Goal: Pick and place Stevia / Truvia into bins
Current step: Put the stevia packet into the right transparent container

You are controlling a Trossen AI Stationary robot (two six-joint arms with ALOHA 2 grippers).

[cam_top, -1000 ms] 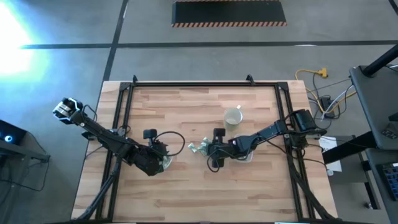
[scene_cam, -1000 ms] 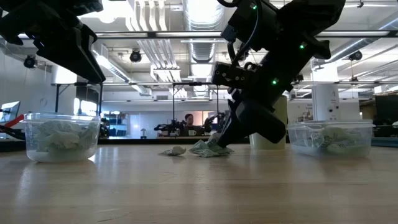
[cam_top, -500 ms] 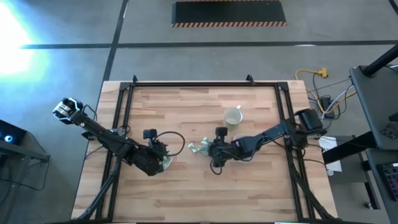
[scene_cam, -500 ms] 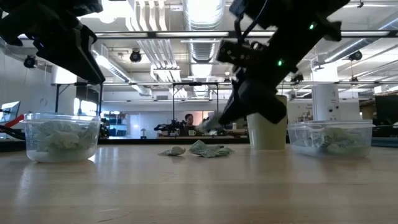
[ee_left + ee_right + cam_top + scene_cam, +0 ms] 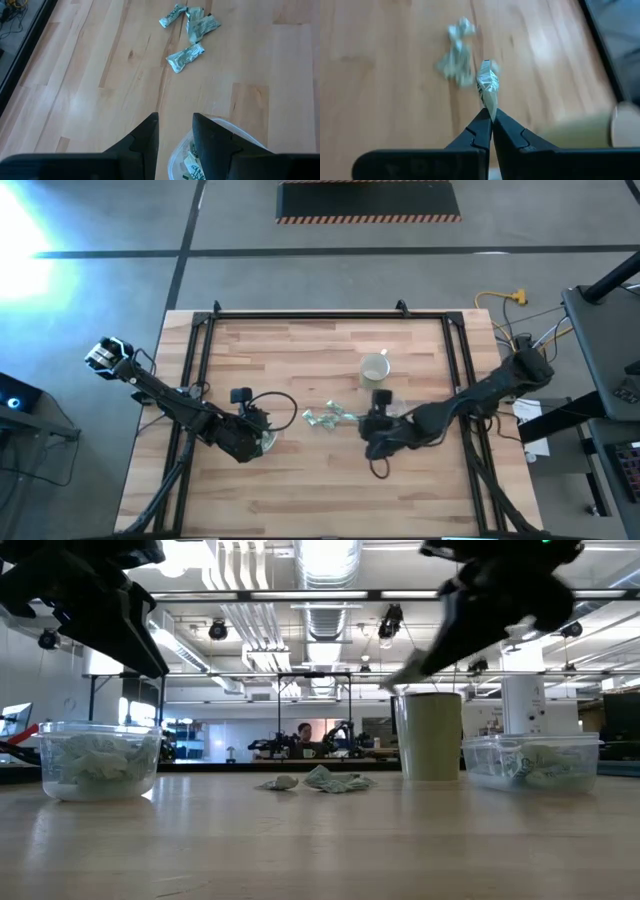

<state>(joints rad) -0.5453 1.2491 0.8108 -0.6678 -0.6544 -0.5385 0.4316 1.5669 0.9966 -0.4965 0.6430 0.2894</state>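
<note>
Now the right gripper (image 5: 487, 122), clamped on one packet (image 5: 488, 87), has lifted away from the pile (image 5: 325, 418) toward its bin at 3 o'clock; the left gripper (image 5: 175, 132), fingers apart, waits over the round bin (image 5: 227, 130).

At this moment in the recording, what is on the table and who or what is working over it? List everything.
Loose sweetener packets: a few, pale green and white, in a small pile at the table's middle.
Held packet: one, same colours, pinched in the right fingers, clear of the table.
Round clear tub: one, packets inside, under the left gripper.
Rectangular clear tub: one, packets inside, right side.
Mug: one, cream, behind the pile.
Table: light wood.
Left gripper: dark, fingers apart, above the round tub.
Right gripper: dark, shut on the packet, raised near the rectangular tub.
</note>
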